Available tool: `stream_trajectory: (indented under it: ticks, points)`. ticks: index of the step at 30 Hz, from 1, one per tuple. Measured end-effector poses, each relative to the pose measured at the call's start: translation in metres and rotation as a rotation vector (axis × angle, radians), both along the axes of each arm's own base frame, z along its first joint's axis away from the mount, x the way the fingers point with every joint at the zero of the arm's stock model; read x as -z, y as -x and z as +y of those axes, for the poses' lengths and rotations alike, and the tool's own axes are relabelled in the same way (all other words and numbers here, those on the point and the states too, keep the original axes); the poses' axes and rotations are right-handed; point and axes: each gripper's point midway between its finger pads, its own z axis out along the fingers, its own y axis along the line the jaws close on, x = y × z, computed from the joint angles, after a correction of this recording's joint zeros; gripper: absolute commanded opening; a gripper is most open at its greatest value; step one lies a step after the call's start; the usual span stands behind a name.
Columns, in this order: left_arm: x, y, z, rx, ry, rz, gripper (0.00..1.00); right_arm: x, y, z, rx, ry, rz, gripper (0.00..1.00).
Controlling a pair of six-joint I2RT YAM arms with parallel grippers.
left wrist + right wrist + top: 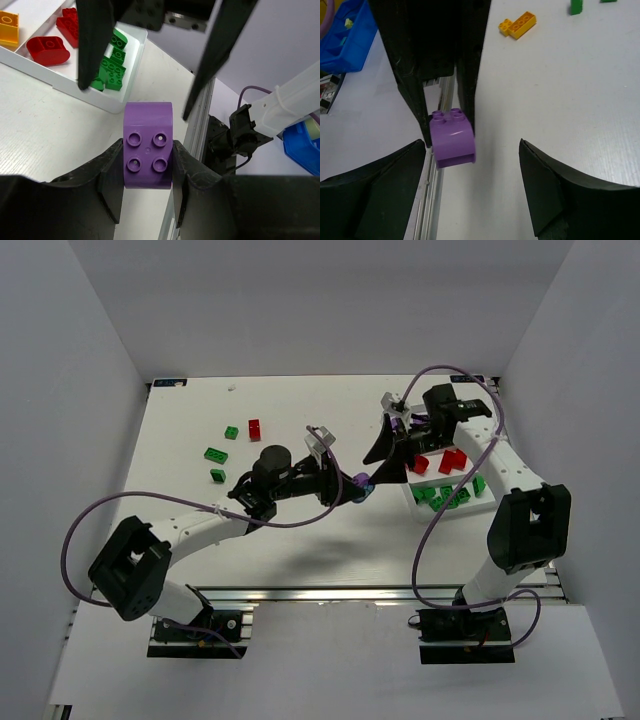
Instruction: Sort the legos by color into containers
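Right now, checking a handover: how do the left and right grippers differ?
The left gripper has jaws clamped on the purple lego; the right gripper has jaws spread wide, holding nothing. The left gripper is over the table's middle; the right gripper is by the tray. Both are black and face each other.

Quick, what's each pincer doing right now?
Left pincer: closed on the purple brick.
Right pincer: open, holding nothing, either side of that brick.
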Motion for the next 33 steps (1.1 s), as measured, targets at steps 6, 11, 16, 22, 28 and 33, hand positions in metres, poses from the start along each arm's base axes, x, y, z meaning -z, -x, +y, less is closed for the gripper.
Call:
stream_trajectory:
  ticks: [6, 11, 16, 22, 28, 33]
  points:
    - [-0.005, 0.000, 0.003, -0.010, 0.004, -0.021, 0.18, 0.005, 0.024, 0.010, -0.047, 0.014, 0.027, 0.81]
    - [-0.012, 0.001, 0.005, -0.017, 0.014, -0.041, 0.18, 0.005, 0.026, 0.012, -0.052, 0.017, 0.028, 0.75]
    - [-0.016, 0.002, 0.006, -0.021, 0.020, -0.048, 0.18, 0.005, 0.026, 0.012, -0.052, 0.018, 0.025, 0.70]
    - [-0.009, 0.003, 0.008, -0.022, 0.007, -0.039, 0.18, 0.005, 0.025, 0.012, -0.054, 0.018, 0.017, 0.61]
    - [-0.004, 0.005, 0.011, -0.025, -0.001, -0.036, 0.18, 0.001, 0.025, 0.012, -0.062, 0.011, -0.010, 0.41]
    - [-0.007, 0.006, 0.011, -0.024, 0.003, -0.041, 0.18, -0.003, 0.029, 0.011, -0.078, 0.003, -0.017, 0.32]
